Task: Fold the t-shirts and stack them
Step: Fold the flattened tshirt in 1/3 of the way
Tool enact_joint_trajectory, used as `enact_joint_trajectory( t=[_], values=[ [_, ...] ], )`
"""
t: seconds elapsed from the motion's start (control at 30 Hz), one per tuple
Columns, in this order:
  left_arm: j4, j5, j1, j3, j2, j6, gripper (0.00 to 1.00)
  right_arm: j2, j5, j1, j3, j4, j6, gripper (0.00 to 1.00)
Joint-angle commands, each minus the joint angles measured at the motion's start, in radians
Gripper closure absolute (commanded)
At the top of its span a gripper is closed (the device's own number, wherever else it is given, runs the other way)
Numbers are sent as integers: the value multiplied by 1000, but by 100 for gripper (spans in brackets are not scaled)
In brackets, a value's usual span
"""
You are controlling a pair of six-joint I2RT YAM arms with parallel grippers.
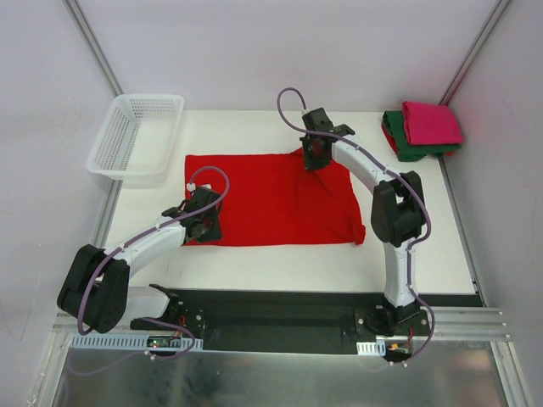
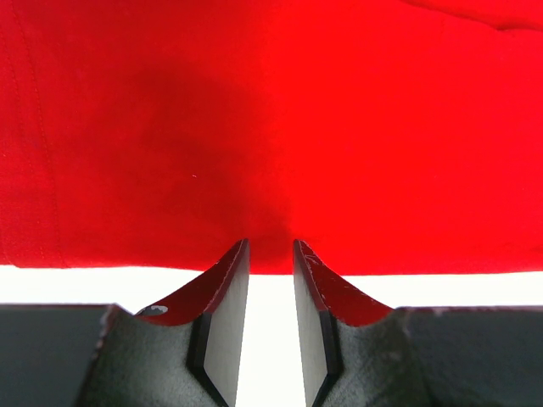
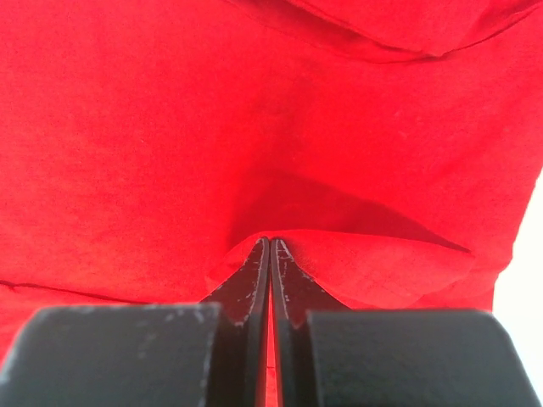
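A bright red t-shirt (image 1: pixel 263 199) (image 2: pixel 271 127) (image 3: pixel 170 127) lies spread flat in the middle of the white table. My left gripper (image 1: pixel 208 222) (image 2: pixel 270 246) is at the shirt's near left corner. It is open, its tips are at the near hem, and bare table shows between the fingers. My right gripper (image 1: pixel 312 161) (image 3: pixel 270 242) is at the far edge, right of centre, shut on a raised fold of the red cloth. A folded magenta-pink t-shirt (image 1: pixel 431 123) rests on a folded dark green t-shirt (image 1: pixel 407 146) at the far right corner.
A white mesh basket (image 1: pixel 136 140) stands at the far left, partly over the table's edge. Grey walls with metal rails close in the back and both sides. The black base plate (image 1: pixel 280 309) runs along the near edge.
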Motion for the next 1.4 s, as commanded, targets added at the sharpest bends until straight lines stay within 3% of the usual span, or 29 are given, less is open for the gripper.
enact_joint_trajectory(
  t=[0.0, 0.17, 0.2, 0.27, 0.4, 0.63, 0.77, 0.8, 0.93, 1.37],
  values=[
    [-6, -14, -10, 10, -21, 1, 73, 10, -26, 2, 60, -3, -14, 98],
    [-9, -17, -10, 10, -21, 2, 73, 29, -32, 2, 78, -6, -13, 96],
    [-9, -17, -12, 12, -22, 1, 73, 33, -36, 2, 83, -6, -14, 92],
    [-11, -17, -10, 12, -22, 2, 73, 38, -32, 2, 89, -10, -14, 75],
    [-11, -17, -12, 10, -24, -1, 73, 3, 37, 2, 64, -9, -40, 60],
    [-12, -9, -12, 9, -33, -1, 74, -118, 94, -6, -103, 19, -43, 55],
    [-12, -9, -10, 7, -45, -2, 74, -164, 94, -6, -225, 20, 4, 61],
    [-12, -9, -10, 6, -54, -2, 74, -172, 92, -6, -258, 26, 12, 72],
    [-12, -17, -10, 1, -77, 2, 74, -203, 117, -6, -354, 42, 52, 97],
    [-12, -32, -10, -13, -90, 7, 73, -152, 178, -13, -379, 26, 79, 99]
  ],
)
